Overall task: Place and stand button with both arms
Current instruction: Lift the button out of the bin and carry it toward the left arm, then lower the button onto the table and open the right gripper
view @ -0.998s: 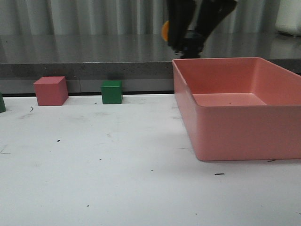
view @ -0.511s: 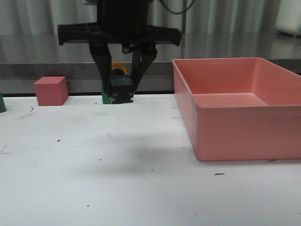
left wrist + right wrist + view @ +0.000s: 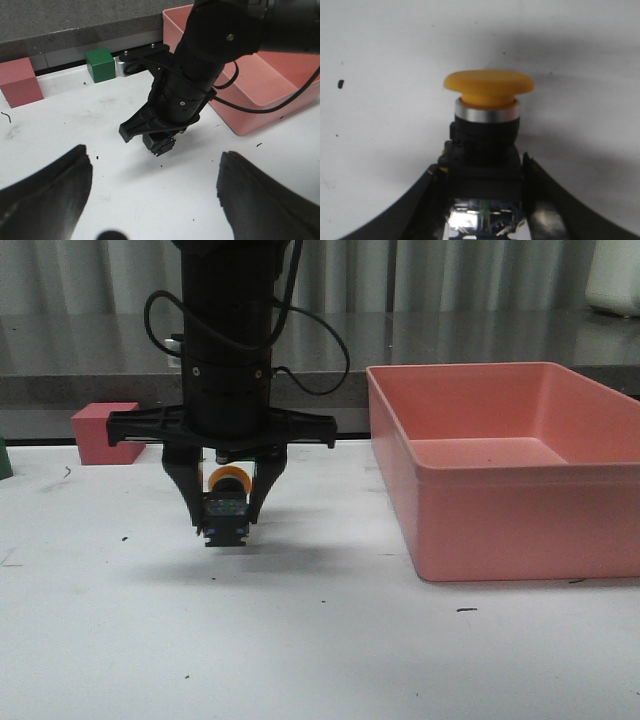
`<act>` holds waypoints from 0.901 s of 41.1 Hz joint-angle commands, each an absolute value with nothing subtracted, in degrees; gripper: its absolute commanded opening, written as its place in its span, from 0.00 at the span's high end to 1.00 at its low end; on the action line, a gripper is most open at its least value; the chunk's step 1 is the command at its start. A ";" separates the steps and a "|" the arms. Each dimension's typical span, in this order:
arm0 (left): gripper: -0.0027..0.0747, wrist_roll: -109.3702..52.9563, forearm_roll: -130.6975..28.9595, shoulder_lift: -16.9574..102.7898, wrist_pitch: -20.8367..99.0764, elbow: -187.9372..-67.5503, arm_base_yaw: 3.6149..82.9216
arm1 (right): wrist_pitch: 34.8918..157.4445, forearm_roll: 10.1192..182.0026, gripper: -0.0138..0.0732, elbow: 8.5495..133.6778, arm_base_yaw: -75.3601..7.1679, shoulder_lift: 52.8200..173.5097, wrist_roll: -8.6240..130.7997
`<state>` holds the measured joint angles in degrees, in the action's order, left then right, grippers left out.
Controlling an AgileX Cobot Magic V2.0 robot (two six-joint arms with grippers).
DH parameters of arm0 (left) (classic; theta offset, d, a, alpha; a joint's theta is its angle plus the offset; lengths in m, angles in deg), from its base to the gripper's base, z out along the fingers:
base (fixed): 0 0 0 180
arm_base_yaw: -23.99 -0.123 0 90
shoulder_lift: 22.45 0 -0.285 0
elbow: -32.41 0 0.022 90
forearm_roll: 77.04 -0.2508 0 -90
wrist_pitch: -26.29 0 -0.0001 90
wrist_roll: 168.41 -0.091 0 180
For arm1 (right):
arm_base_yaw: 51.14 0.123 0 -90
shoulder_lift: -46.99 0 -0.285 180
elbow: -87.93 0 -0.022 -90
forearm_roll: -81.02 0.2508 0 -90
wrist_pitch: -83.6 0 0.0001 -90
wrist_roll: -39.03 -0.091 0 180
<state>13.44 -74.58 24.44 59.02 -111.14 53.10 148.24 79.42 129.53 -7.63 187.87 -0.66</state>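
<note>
The button [image 3: 226,510] has a yellow mushroom cap, a silver collar and a black body. My right gripper [image 3: 226,526] is shut on its black body and holds it low over the white table, left of the pink bin. In the right wrist view the button [image 3: 488,88] sits between the jaws, cap pointing away from the wrist. My left gripper [image 3: 154,167] is open and empty, its fingers [image 3: 50,185] wide apart. It hovers over the table on the near side of the right gripper [image 3: 159,146]. The left arm is out of the front view.
A large pink bin [image 3: 500,530] stands on the right; it also shows in the left wrist view [image 3: 250,107]. A red cube [image 3: 100,430] and a green cube [image 3: 100,64] sit at the table's back edge. A dark green object [image 3: 4,458] is at the far left.
The right arm has carried the button from high behind the bin's back left corner, leftward, toward the front and down close to the table.
</note>
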 commanded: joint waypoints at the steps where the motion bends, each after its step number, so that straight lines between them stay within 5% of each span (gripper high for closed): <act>1: 0.30 13.56 -74.45 24.70 54.77 -112.94 53.48 | 145.10 81.53 0.57 131.68 -7.46 185.02 -0.76; 10: 0.30 13.56 -74.45 24.70 54.77 -112.94 53.48 | 144.78 84.39 0.54 131.68 -7.46 186.02 -0.76; 20: 0.30 13.56 -74.45 24.70 54.77 -112.94 53.48 | 144.18 86.36 0.34 131.68 -7.46 186.14 -0.76; 37: 0.30 13.56 -74.45 24.70 54.77 -112.94 53.48 | 149.87 83.68 0.33 132.05 -7.82 182.39 8.04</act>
